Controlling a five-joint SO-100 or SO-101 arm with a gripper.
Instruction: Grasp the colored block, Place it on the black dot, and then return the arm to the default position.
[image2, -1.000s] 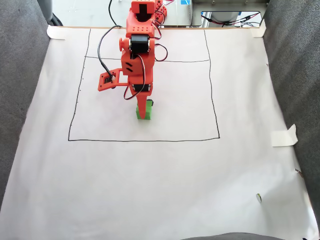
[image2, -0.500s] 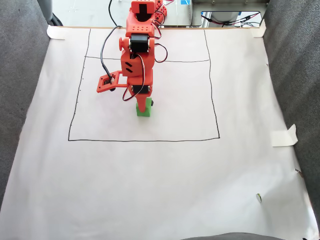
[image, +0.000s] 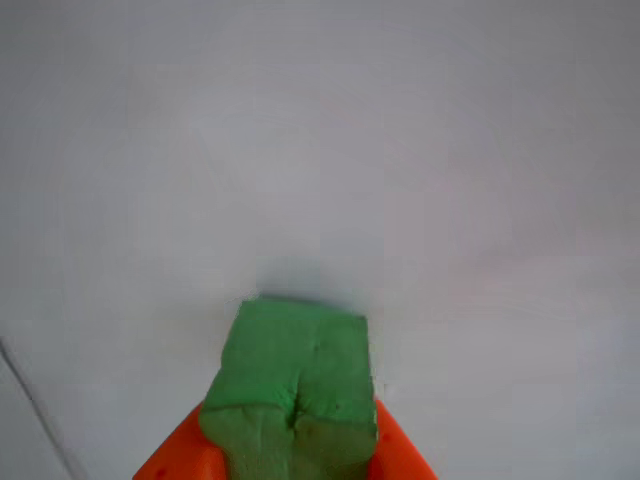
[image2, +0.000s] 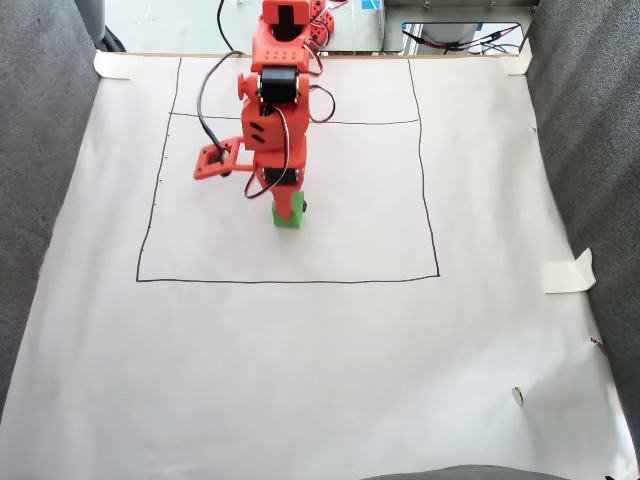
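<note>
— Starting from the near edge of the fixed view, what is seen first?

— A dark grey strip at the bottom, then a large white paper sheet (image2: 320, 380) spread over the surface. A small pale speck (image2: 517, 395) lies on it toward the lower right, and a folded piece of tape (image2: 569, 271) sits at the right edge.

— And further in?

— A rectangle of thin drawn lines (image2: 290, 281) is marked on the sheet. Inside it, slightly left of centre, the colored block (image2: 287, 219) is found, directly under the tip of the orange arm (image2: 275, 110).

— How is the block held?

— In the other view the block (image: 295, 385) is seen pinched at its lower part between two orange fingers (image: 180, 462), one at each side; the green material is squeezed into a crease between them. The gripper (image2: 288, 207) is thus closed around the block. Whether the block rests on the paper or is lifted just clear of it cannot be told.

— Is the black dot visible?

— A small dark patch (image2: 303, 207) is glimpsed just beside the gripper's right side in the fixed view; it cannot be said for certain that this is the dot.

— And at the far end?

— The arm's base stands at the sheet's top edge, with cables (image2: 480, 40) lying beyond it.
</note>
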